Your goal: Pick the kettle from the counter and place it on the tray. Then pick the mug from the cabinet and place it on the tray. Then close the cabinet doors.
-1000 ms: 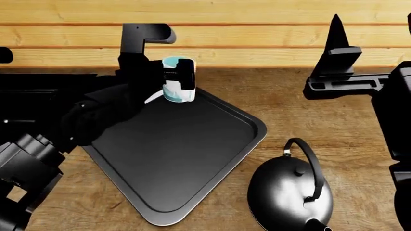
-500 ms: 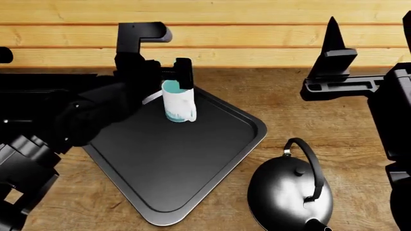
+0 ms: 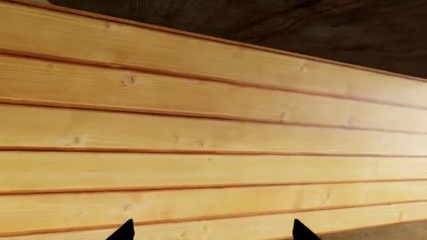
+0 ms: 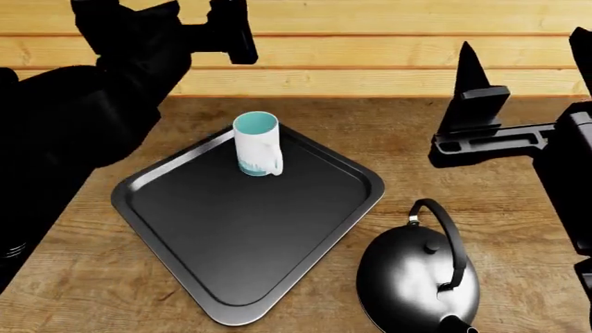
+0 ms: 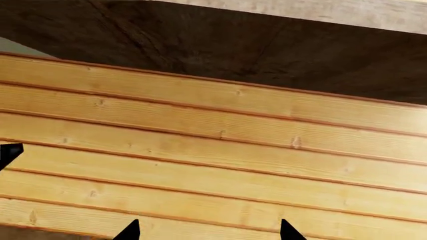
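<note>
**Mug's on the tray, kettle isn't — what I'd do from here**

Nearest thing is the kettle (image 4: 418, 281), sitting on the worktop (image 4: 481, 180) at the near right, just off the tray's (image 4: 176, 257) right edge and not on it. So that part of the job looks undone to me. The tray lies turned like a diamond, and the mug (image 4: 257, 144) stands upright on its far corner, handle pointing near-right, nothing touching it.

Further back, the left gripper (image 4: 227, 31) is up high at the far left, in front of the wall planks (image 4: 370, 48), well clear of the mug. Its wrist camera shows two finger tips (image 3: 124, 231) spread apart with only planks between them, so open and empty. The right gripper (image 4: 476, 83) hovers at the far right above the worktop; same story on its wrist camera, tips apart, holding nothing.

If I were driving: bring the right arm down over the kettle's arched handle, grab it at the top of the arch so it hangs level, lift straight up, and set it on the bare near half of the tray, away from the mug. The cabinet doors aren't in shot.

No brands, labels or readable writing anywhere.
</note>
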{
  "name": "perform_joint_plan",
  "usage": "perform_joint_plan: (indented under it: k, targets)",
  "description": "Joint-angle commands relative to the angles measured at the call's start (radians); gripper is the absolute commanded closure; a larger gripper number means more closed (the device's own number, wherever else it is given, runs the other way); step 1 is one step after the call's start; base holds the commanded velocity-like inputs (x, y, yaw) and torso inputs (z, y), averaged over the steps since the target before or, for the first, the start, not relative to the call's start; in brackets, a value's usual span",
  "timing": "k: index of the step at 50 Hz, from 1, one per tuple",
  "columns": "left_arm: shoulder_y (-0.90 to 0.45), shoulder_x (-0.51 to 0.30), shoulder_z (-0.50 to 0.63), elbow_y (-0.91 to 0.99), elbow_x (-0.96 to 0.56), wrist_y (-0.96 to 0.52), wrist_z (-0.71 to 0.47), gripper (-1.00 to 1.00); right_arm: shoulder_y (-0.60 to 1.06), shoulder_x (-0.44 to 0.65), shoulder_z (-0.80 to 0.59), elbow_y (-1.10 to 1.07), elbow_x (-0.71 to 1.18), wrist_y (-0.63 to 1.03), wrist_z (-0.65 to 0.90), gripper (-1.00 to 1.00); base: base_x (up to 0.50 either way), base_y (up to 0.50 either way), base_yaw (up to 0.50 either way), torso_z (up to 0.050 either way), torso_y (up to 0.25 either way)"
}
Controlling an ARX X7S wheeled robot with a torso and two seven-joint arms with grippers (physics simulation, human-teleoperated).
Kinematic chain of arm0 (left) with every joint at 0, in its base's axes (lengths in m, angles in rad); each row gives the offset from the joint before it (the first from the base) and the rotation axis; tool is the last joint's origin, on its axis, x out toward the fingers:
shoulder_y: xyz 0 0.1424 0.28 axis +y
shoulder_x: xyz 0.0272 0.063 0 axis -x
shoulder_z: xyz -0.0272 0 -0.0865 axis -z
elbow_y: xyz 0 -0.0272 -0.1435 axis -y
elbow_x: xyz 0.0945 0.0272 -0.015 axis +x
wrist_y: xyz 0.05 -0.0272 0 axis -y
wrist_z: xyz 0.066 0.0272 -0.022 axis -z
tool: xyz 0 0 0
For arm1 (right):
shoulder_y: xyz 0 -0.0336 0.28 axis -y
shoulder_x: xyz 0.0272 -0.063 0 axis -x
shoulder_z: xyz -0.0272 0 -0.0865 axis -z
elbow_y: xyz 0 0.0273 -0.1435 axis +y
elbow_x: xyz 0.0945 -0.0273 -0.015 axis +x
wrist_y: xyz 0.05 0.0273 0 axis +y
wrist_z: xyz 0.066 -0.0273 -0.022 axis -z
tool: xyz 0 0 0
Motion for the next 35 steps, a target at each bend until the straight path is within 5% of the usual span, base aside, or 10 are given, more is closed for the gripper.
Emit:
perform_joint_plan:
  k: [1, 16, 35]
  targets:
    - [0.053, -0.169, -0.067, 0.323, -0.034, 0.041, -0.153, -1.0, 0.142, 0.118, -0.105, -0.029, 0.382, -0.053, 0.24, -1.0, 0.0, 0.0, 0.0, 0.0, 0.0]
    - [0.164, -0.269, -0.09, 0.432, -0.038, 0.104, -0.16, -1.0, 0.168, 0.247, -0.317, -0.166, 0.575, -0.259, 0.367, -1.0, 0.0, 0.0, 0.0, 0.0, 0.0]
    - [0.208, -0.308, -0.101, 0.444, -0.03, 0.131, -0.153, -1.0, 0.02, 0.251, -0.263, -0.18, 0.587, -0.243, 0.373, -1.0, 0.0, 0.0, 0.0, 0.0, 0.0]
